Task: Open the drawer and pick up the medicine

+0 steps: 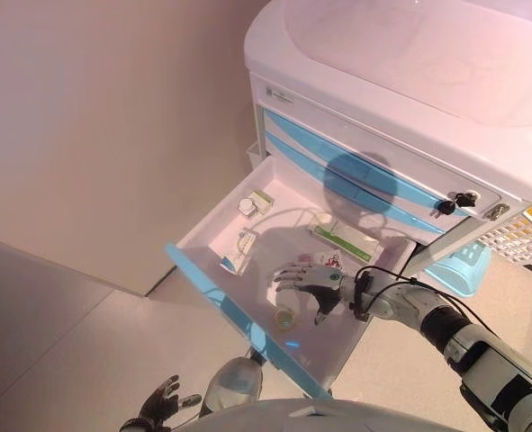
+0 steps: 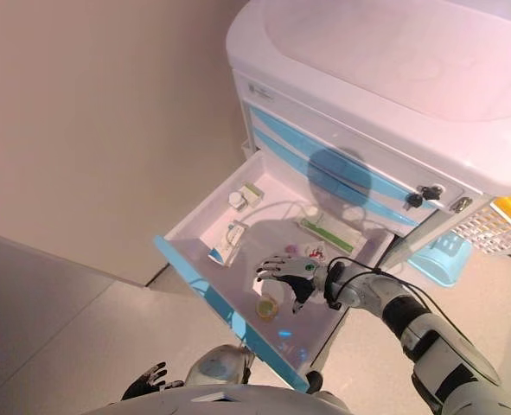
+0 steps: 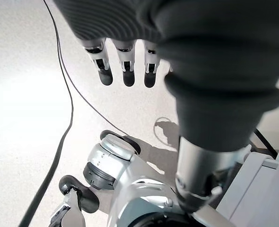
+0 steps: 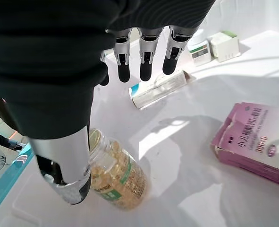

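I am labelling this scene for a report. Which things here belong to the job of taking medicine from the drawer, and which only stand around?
Belonging to the job:
open drawer
yellow pill bottle
pink medicine box
blue and white box
green and white box
right hand, open above the bottle

Just standing around:
left hand, idle
keys
light blue basket

The pink medicine box (image 4: 255, 137) carries lines of dark characters and a short row of digits on its side, too small to read for certain. The pill bottle (image 4: 115, 177) has a green-banded label with fine print that cannot be read. A small label (image 1: 280, 94) on the cabinet front is also illegible.
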Tool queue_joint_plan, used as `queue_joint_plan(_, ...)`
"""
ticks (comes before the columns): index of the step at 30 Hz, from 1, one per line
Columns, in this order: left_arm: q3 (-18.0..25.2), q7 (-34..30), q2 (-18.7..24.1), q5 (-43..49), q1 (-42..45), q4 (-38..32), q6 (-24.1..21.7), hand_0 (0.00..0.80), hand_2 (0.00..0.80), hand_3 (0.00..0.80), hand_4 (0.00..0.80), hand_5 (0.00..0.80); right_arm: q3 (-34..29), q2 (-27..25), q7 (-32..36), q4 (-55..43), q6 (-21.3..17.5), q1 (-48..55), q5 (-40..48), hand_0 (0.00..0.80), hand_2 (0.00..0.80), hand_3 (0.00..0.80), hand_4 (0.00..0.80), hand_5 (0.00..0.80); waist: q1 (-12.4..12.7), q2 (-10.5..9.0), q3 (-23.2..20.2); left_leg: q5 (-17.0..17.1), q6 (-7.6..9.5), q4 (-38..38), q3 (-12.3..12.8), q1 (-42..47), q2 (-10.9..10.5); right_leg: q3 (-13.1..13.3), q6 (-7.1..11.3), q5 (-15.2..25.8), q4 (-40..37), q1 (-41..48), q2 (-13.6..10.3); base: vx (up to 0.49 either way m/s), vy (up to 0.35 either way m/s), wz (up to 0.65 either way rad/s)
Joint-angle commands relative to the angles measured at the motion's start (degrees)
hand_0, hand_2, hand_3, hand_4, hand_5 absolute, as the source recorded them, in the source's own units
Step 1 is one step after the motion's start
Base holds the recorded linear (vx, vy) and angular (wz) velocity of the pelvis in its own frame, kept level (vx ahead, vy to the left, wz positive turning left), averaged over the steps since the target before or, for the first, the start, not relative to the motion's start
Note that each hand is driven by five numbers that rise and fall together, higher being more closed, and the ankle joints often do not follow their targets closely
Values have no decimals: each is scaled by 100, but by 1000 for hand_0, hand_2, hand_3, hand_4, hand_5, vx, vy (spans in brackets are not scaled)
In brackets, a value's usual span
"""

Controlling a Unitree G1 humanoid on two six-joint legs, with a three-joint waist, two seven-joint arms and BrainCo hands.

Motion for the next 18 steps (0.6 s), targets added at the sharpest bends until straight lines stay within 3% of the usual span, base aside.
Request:
queue_joint_plan(1, -309, -69, 52, 177, -98, 161, -227, 0, 0, 0, 0, 0, 173, 172, -289, -212, 1, 104, 45, 0, 0, 0, 0, 0, 54, -130, -25, -292, 7, -110, 88, -110, -299, 314, 18, -85, 368, -316, -289, 19, 19, 3)
queue_joint_plan(6, -338, -112, 35, 171, -92, 170, -282, 0, 0, 0, 0, 0, 180, 229, -409, -192, 121, 193, -45, 0, 0, 0, 0, 0, 41, -112, -16, -290, 23, -106, 87, -107, -313, 322, 24, -81, 393, -329, -305, 0, 0, 0)
queue_joint_plan(18, -307, -162, 31, 90, -131, 219, -386, 0, 0, 0, 0, 0, 282, 309, -289, -328, 13, 254, -58, 0, 0, 0, 0, 0, 28, -123, 20, -297, 65, -127, 106, -86, -326, 350, 40, -65, 406, -340, -316, 0, 0, 0)
